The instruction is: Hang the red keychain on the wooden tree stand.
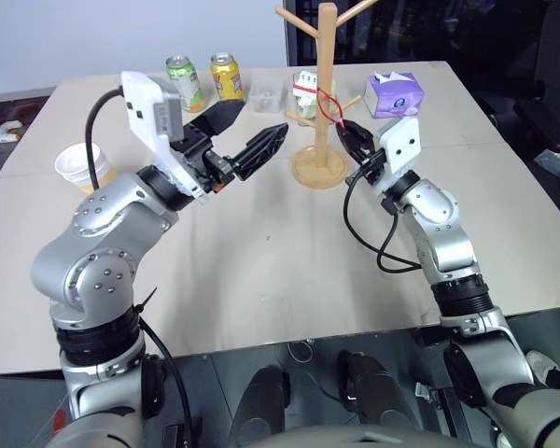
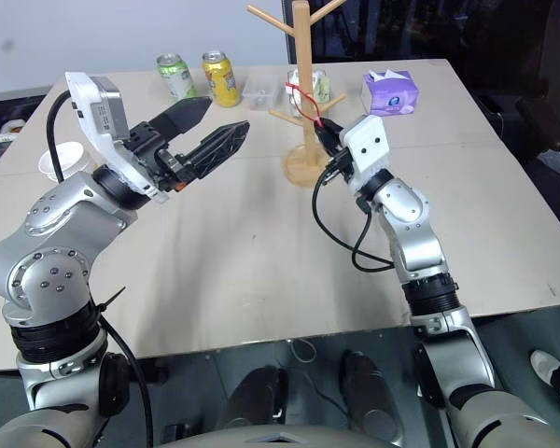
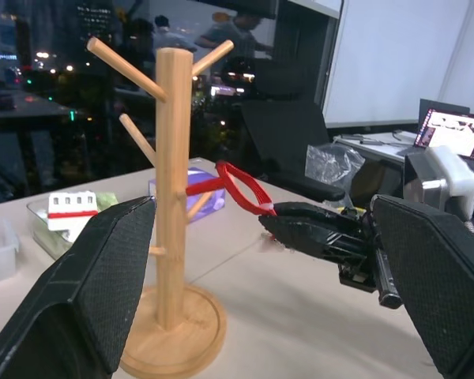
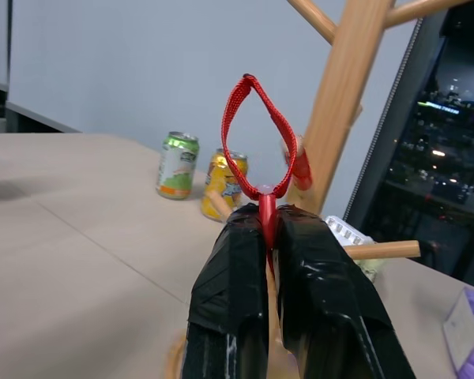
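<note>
Red strap first: the red keychain (image 4: pixel 255 134) is pinched at its base between the fingers of the right gripper (image 1: pixel 355 137), loop sticking up past the fingertips, held in the air. Right in front of those tips is the pole of the wooden tree stand (image 1: pixel 326 84), and the loop sits just beside it, by one of the lower pegs; can't tell if it's touching or hooked on yet. No key visible from here, only the strap.

The left gripper (image 1: pixel 247 133) hangs in the air with its jaws spread wide and nothing between them, well off to the left of the stand, fingers aimed toward it and toward the other gripper.

Containers: beyond the left gripper's tips stand a green can (image 1: pixel 184 81) and a yellow can (image 1: pixel 228 76), side by side, upright. Close to that arm's elbow there's a paper cup (image 1: pixel 77 167), contents not clear. Behind the stand sits a clear plastic box (image 3: pixel 43 225) with something white and red-banded in it, and past the right gripper a purple tissue box (image 1: pixel 394 93) with a tissue poking out. Everything's on the pale wood table (image 1: pixel 261 271).
</note>
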Robot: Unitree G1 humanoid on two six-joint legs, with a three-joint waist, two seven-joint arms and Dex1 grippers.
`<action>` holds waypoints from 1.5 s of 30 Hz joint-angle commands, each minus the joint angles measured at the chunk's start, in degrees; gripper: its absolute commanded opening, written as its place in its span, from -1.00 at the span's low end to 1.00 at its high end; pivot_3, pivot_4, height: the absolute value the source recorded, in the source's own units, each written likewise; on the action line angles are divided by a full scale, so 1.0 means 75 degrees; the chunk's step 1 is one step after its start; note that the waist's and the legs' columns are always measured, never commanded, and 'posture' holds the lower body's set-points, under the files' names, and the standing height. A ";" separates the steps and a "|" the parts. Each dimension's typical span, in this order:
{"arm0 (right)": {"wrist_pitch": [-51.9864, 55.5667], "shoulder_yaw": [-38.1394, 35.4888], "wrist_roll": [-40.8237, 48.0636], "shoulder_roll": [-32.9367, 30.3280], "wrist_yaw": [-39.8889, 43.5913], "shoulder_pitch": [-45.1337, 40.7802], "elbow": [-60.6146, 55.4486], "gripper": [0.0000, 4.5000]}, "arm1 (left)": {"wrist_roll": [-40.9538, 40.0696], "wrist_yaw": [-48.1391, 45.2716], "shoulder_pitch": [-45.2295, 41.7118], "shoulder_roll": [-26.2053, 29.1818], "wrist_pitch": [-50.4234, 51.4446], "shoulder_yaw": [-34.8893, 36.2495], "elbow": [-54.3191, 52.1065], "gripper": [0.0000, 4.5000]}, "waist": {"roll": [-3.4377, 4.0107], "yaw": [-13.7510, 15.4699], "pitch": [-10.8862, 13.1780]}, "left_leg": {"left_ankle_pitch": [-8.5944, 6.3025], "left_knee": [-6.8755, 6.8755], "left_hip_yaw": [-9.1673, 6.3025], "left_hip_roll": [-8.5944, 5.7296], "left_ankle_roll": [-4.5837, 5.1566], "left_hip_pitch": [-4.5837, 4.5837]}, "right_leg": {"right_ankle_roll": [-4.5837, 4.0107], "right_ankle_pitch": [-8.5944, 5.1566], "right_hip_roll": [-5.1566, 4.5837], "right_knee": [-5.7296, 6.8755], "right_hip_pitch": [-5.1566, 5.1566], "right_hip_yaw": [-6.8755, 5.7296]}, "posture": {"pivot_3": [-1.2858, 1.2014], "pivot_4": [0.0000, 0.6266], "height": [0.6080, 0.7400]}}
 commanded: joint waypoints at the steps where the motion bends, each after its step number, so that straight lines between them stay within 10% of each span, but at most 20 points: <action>1: -0.0194 -0.0222 0.0002 0.0102 -0.0179 -0.0295 0.0088 -0.98 | -0.0024 0.0055 -0.0114 0.0030 -0.0218 -0.0075 -0.0074 1.00 | 0.0000 -0.0002 0.0000 | 0.0000 0.0000 0.0000 0.0000 0.0000 0.0001 | 0.0000 0.0000 0.0000 0.0000 0.0000 0.0000 | 0.03 -0.52 1.00; 31: 0.0833 -0.0326 0.0190 0.0296 -0.0090 -0.0474 0.0284 -0.98 | 0.0081 0.0035 -0.0264 0.0119 -0.0464 -0.0281 0.0157 1.00 | 0.0001 -0.0006 0.0001 | 0.0000 -0.0001 -0.0001 0.0000 0.0000 0.0000 | 0.0000 0.0000 0.0001 0.0000 -0.0001 0.0000 | 0.03 -0.52 1.00; 42: 0.1507 -0.0281 0.0472 -0.0364 0.0785 -0.0019 -0.0678 0.98 | 0.0353 -0.0347 -0.0083 0.0924 -0.0308 -0.0117 0.0506 1.00 | 0.0003 -0.0009 0.0002 | 0.0000 -0.0002 -0.0001 0.0000 0.0000 -0.0001 | 0.0000 -0.0001 0.0001 -0.0003 -0.0001 -0.0001 | 0.03 -0.52 1.00; 45: 0.3039 -0.0445 0.1334 -0.1282 0.1957 -0.0248 -0.1249 0.98 | 0.0570 -0.1087 0.0195 0.2002 -0.0097 -0.0112 0.0850 1.00 | 0.0007 -0.0016 0.0006 | 0.0000 -0.0002 0.0000 0.0000 0.0001 -0.0001 | -0.0002 -0.0003 0.0002 -0.0003 -0.0003 0.0000 | 0.03 -0.52 1.00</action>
